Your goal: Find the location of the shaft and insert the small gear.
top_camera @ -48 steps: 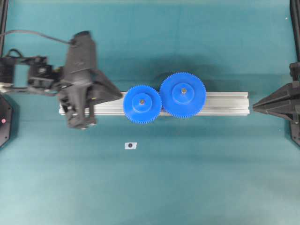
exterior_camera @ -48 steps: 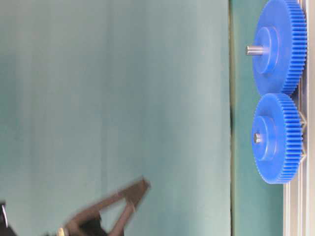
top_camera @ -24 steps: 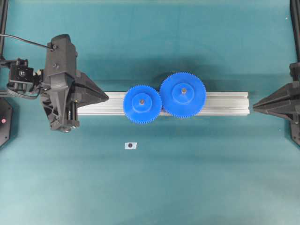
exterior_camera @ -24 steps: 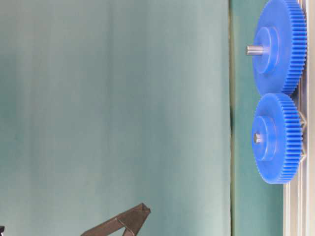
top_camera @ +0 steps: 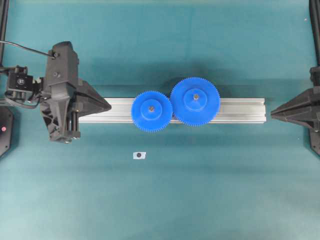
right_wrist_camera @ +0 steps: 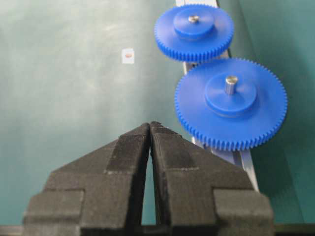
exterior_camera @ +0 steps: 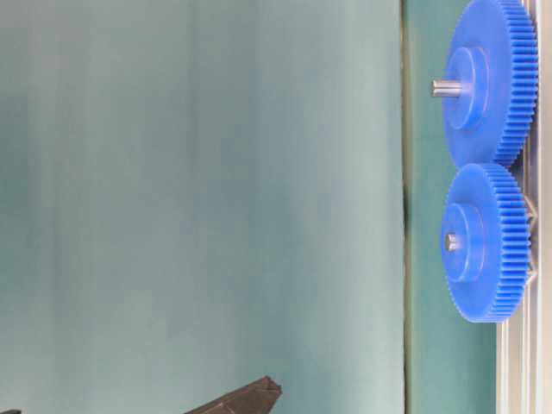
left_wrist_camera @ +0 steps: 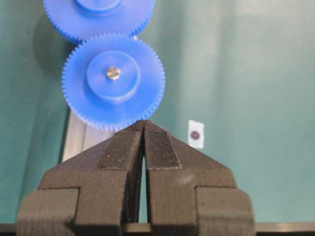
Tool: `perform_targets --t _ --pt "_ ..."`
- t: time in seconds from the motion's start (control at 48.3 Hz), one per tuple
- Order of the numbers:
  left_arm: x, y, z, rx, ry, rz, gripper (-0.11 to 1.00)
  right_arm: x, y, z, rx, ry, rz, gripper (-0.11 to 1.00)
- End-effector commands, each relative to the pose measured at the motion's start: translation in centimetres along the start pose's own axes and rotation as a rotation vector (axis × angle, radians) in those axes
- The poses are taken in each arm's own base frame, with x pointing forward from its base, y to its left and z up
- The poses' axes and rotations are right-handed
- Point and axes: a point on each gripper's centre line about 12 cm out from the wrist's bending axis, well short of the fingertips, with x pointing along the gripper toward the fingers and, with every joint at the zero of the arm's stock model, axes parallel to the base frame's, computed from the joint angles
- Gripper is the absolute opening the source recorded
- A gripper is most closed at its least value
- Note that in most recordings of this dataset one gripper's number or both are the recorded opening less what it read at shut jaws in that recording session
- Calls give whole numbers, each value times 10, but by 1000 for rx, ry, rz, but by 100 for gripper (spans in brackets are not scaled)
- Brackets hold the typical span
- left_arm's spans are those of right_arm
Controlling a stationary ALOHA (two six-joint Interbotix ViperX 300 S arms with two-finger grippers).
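The small gear (top_camera: 151, 111) sits flat on the aluminium rail (top_camera: 240, 110), its teeth meshing with the larger blue gear (top_camera: 195, 101). The grey tip of the shaft (left_wrist_camera: 113, 73) shows in the small gear's centre hole, level with the hub (exterior_camera: 450, 242). My left gripper (top_camera: 109, 105) is shut and empty over the rail's left end, well left of the small gear (left_wrist_camera: 113, 78). In the left wrist view its tips (left_wrist_camera: 143, 123) point at the gear's near edge. My right gripper (top_camera: 272, 114) is shut and empty off the rail's right end (right_wrist_camera: 149, 124).
A small white tag with a dark dot (top_camera: 139, 155) lies on the teal mat in front of the rail. The larger gear carries a taller metal pin (right_wrist_camera: 231, 83). Black arm bases stand at the left and right table edges.
My left gripper has drawn back leftward along the rail, away from the small gear, staying shut. The gears and the right arm have not moved.
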Motion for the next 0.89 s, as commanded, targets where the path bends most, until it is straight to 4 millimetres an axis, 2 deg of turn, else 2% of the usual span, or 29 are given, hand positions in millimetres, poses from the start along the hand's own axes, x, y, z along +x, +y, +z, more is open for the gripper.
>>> perform_targets --t 0.0,0.87 --pt "-5 -2 8 6 -30 -6 0 0 1 5 10 -12 3 12" --pt "-7 -2 3 2 -24 -7 0 1 1 3 10 -9 3 12"
